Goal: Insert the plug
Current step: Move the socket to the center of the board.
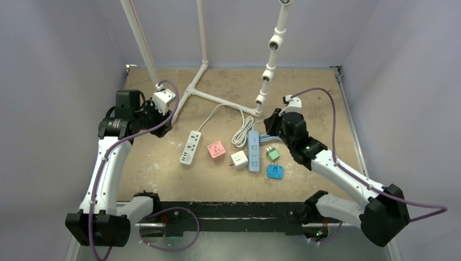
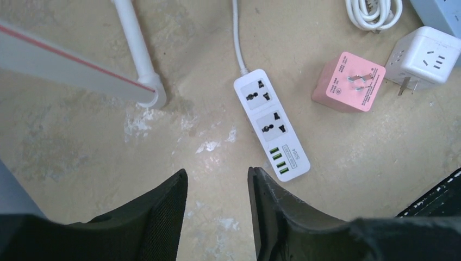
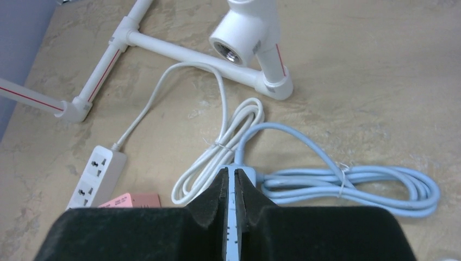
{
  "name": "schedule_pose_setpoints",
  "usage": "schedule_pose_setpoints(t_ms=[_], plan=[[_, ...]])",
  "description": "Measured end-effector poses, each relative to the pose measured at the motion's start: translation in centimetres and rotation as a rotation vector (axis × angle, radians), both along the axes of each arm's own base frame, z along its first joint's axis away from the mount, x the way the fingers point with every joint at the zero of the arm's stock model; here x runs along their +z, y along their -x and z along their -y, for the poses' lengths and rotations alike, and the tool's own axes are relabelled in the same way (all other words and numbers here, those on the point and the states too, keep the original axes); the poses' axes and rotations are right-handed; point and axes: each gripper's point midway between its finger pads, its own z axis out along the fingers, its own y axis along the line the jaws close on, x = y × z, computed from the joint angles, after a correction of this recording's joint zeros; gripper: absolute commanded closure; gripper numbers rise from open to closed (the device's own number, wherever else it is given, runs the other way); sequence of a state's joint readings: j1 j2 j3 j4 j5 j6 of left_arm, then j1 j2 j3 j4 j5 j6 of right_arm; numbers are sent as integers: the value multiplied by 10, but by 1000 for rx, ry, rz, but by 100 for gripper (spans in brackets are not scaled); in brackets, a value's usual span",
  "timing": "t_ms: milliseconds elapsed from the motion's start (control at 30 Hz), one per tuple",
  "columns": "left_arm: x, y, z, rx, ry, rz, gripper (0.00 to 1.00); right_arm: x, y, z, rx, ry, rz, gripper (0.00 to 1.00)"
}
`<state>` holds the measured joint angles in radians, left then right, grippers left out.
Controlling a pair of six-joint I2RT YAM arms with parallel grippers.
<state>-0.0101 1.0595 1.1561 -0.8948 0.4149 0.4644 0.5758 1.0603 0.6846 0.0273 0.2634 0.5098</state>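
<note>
The left gripper [image 2: 217, 175] is partly open and holds nothing. It hangs above the table [image 2: 81, 147], near the white power strip [image 2: 272, 125]. The right gripper [image 3: 232, 176] is squeezed shut. It sits over the far end of the blue power strip [image 1: 254, 148], where the blue cord [image 3: 348, 185] comes out. A thin bit of pale blue shows in the slit between its fingers [image 3: 204, 201]. I cannot tell if it pinches the strip or only hangs over it.

I think the job has hardly begun. No plug sits in any hole that I can see. The pink plug block [image 2: 350, 81] lies with its prongs up, next to the white cube plug [image 2: 424, 54]. A small green plug [image 1: 273, 154] and a small blue plug [image 1: 275, 172] lie loose beside the blue power strip. One of them has to be picked up and pushed in.

I cannot tell which plug is meant. The right gripper hides most of the blue power strip in its own view. From the top, the strip's holes are too small to make out.
</note>
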Motion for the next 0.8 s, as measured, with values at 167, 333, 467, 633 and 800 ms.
schedule_pose_setpoints(t_ms=[167,333,467,633,800], plan=[[-12,-12,30,-94,-4,-28,61,13,-13,-23,48,-4,24,88],[-47,4,49,-165,-19,-84,48,11,7,-52,123,20,28,62],[-86,24,47,-181,-74,-181,27,1,29,-73,178,50,13,48],[-112,25,50,-202,-147,-230,1,-22,55,-85,192,103,-42,34],[-146,18,55,-214,-204,-276,1,-42,80,-86,188,154,-95,27]])
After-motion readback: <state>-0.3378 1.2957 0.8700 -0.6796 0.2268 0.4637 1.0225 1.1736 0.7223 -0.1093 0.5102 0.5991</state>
